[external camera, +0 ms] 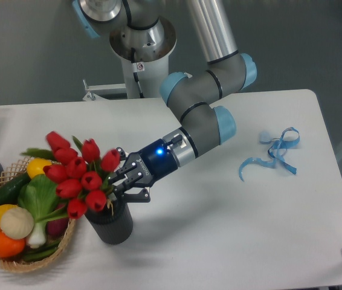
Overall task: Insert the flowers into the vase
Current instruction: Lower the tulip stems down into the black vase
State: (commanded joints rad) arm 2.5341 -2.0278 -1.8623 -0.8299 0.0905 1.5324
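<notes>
Tulips half-seated, vase at risk of tipping

The claw (121,183) pinches the flowers (77,174) by their stems at the mouth of the vase (110,222); the leaning bunch could topple it toward the basket (62,241).

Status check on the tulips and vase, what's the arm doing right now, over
Gripper shut on the flowers at the stems. Stems at the vase mouth, bunch leaning left. Vegetable basket close beside the vase; nothing blocking.
</notes>
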